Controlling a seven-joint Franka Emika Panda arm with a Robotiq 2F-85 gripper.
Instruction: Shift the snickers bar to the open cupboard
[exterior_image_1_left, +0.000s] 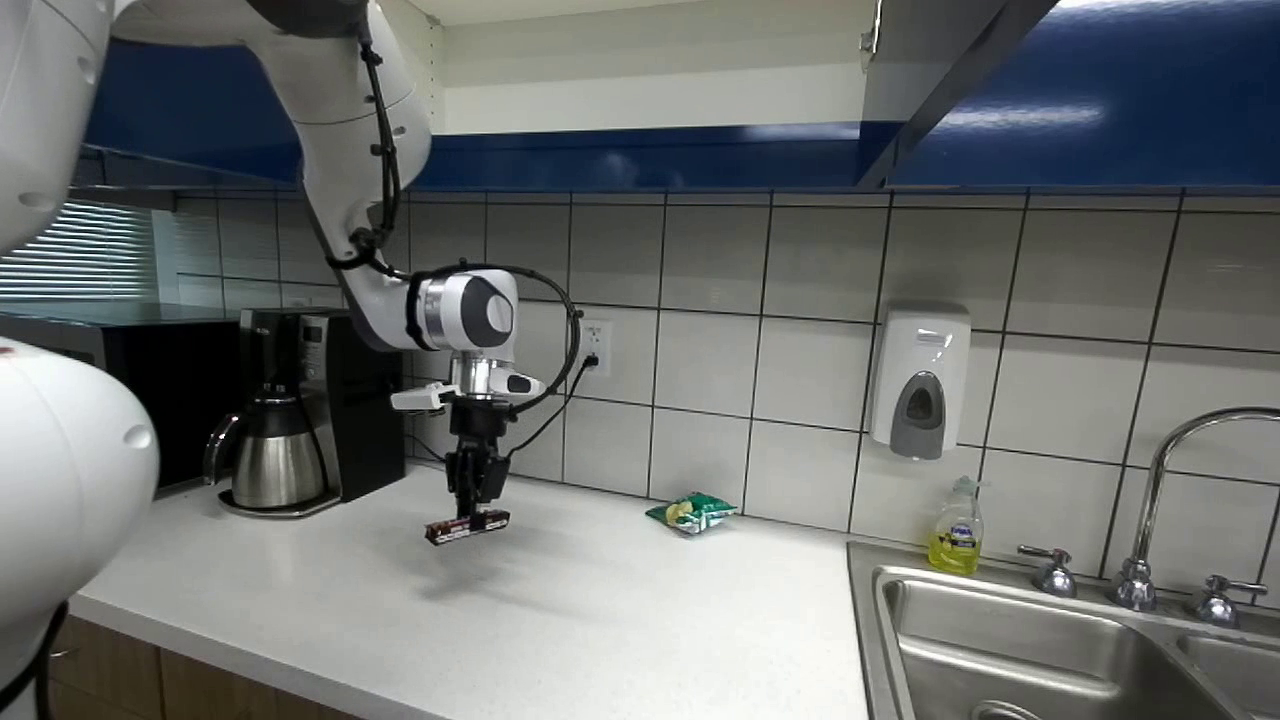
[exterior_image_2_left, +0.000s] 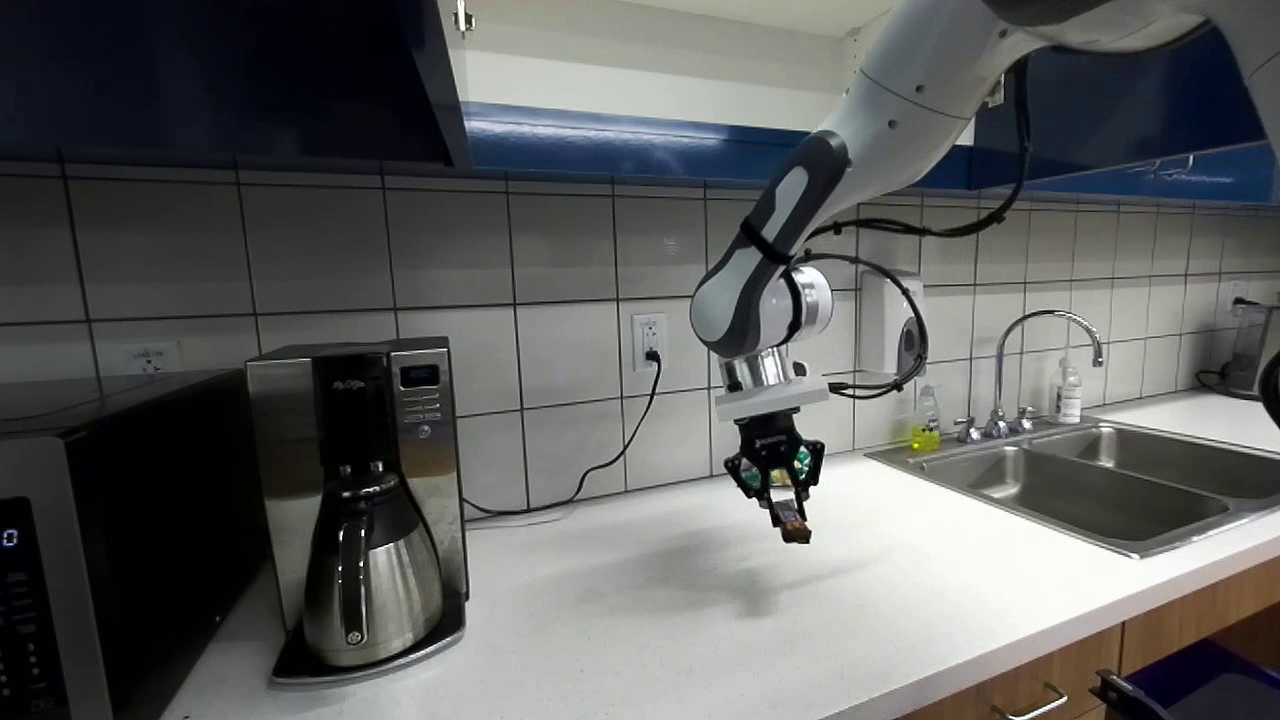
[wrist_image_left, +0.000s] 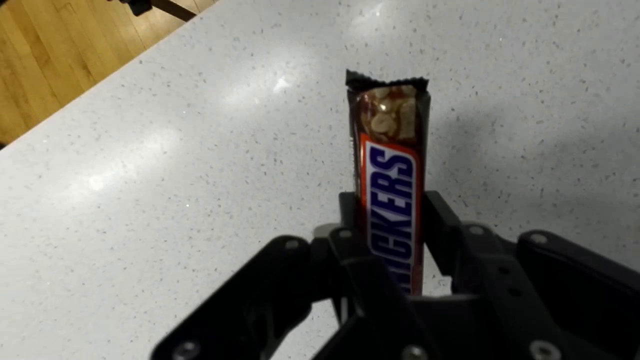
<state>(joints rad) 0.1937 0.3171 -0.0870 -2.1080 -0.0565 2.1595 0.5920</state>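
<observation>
The snickers bar (wrist_image_left: 392, 170) has a brown wrapper with a white, blue and red label. It shows in both exterior views (exterior_image_1_left: 446, 531) (exterior_image_2_left: 796, 530). My gripper (wrist_image_left: 387, 215) is shut on the bar, one finger on each long side, with the bar's end sticking out past the fingers. In both exterior views my gripper (exterior_image_1_left: 474, 516) (exterior_image_2_left: 786, 506) points down and holds the bar a little above the white counter (exterior_image_1_left: 640, 620). The open cupboard (exterior_image_1_left: 650, 95) is high on the wall above the counter. It also shows in an exterior view (exterior_image_2_left: 650, 75), partly behind the arm.
A green snack bag (exterior_image_1_left: 692, 512) lies by the tiled wall. A coffee maker (exterior_image_2_left: 425, 450) and a microwave (exterior_image_2_left: 160, 530) stand at one end. A sink (exterior_image_1_left: 1010, 640), dish soap (exterior_image_1_left: 957, 535) and wall dispenser (exterior_image_1_left: 920, 380) are at the other. A cupboard door (exterior_image_1_left: 950, 85) hangs open.
</observation>
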